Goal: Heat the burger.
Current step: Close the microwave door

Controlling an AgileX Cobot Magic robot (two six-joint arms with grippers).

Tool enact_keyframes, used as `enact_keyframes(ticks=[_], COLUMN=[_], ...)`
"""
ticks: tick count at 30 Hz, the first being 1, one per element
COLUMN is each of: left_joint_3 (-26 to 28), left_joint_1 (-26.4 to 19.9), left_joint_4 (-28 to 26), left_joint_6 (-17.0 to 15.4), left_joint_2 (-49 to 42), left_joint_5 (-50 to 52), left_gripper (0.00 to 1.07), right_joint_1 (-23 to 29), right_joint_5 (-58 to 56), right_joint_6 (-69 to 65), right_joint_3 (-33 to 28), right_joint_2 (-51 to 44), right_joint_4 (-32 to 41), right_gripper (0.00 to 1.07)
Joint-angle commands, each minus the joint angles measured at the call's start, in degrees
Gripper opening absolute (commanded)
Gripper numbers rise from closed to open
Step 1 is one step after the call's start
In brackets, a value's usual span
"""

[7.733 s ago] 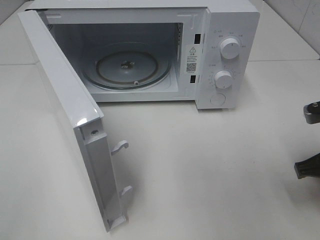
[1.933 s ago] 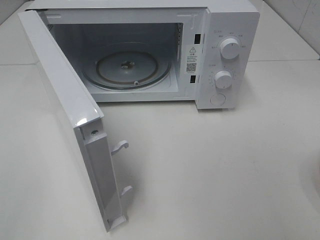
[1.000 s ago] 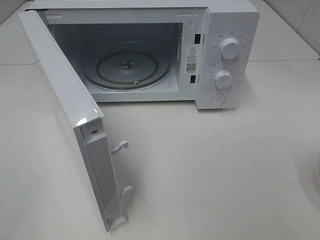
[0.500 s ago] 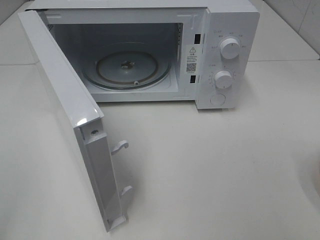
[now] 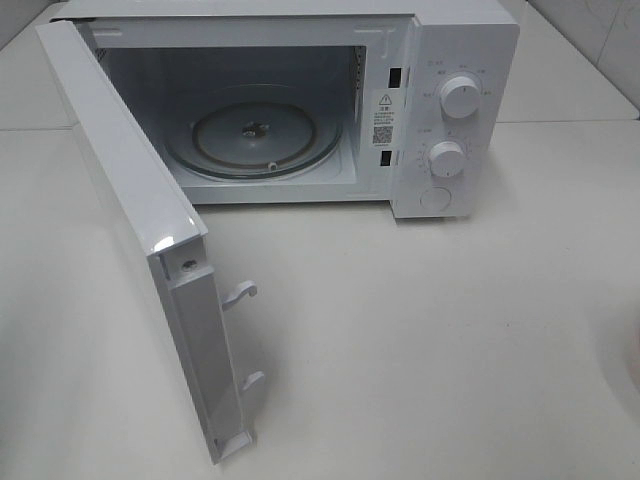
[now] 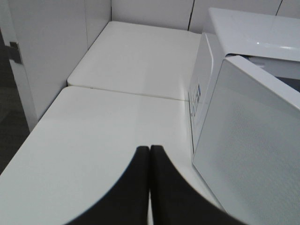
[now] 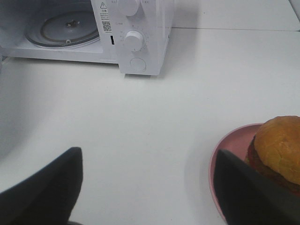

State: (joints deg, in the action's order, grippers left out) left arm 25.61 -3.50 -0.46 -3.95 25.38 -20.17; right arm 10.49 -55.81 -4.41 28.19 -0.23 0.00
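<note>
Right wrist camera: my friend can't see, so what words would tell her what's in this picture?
A burger with a shiny golden bun sits on a pink plate on a white table, beside the open right pincer. Farther back stands a white microwave with two knobs, its glass turntable showing inside.

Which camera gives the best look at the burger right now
The right wrist view: the burger sits on the pink plate at the frame's edge, partly cut off, beside the open right gripper. The exterior high and left wrist views show none of it.
</note>
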Motion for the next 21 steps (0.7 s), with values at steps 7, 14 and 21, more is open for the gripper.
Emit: enact_keyframes(ticks=[7, 14, 21], left_joint_3=[-10.3, -10.8, -10.8], left_joint_1=[-0.1, -0.1, -0.1], left_joint_4=[-0.2, 7.9, 22.5], left_joint_6=[0.5, -5.8, -12.1], left_joint_2=[16.3, 30.8, 42.2], left_joint_5=[39.5, 52.1, 61.7], left_gripper=[0.0, 0.0, 0.0], right_joint_1=[-0.4, -0.4, -0.4], right_joint_5=[1.1, 1.1, 1.1], right_joint_6=[0.0, 0.0, 0.0], right_joint_3=[-0.1, -0.1, -0.1], right_joint_2=[-1.7, -1.7, -1.7], right_joint_4=[0.0, 0.0, 0.0], right_gripper=[0.76, 0.76, 0.76])
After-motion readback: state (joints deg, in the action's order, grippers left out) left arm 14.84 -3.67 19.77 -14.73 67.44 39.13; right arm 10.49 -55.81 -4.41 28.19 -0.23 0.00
